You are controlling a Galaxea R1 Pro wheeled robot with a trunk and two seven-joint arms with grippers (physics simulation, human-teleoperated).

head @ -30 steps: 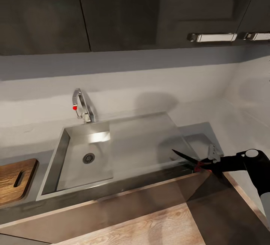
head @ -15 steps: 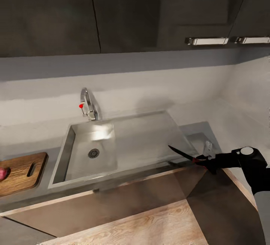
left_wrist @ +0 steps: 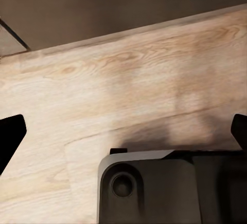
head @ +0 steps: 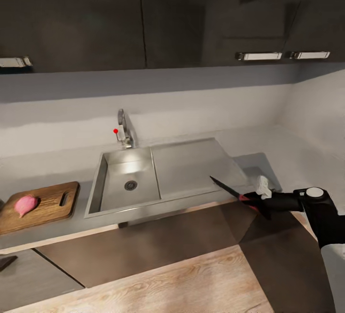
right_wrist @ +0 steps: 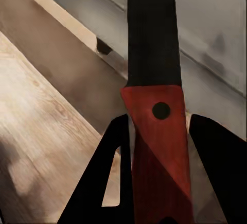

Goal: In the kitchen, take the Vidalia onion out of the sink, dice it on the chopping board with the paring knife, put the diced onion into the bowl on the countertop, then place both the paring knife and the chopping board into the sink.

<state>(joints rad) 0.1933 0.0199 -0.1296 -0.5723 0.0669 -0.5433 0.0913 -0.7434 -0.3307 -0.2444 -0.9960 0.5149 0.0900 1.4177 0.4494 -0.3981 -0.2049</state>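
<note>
The paring knife (head: 233,192), red-handled with a dark blade, is clamped in the right pincer (head: 256,201) and points toward the sink (head: 143,179), its tip over the drainboard's front right corner. The right arm (head: 306,205) reaches in level from the right. The pink onion (head: 25,205) lies on the chopping board (head: 52,198) by the table's (head: 43,229) front edge, left of the sink. The left pincer's (left_wrist: 123,131) fingertips (left_wrist: 10,134) stand apart over the wood floor (left_wrist: 123,75).
</note>
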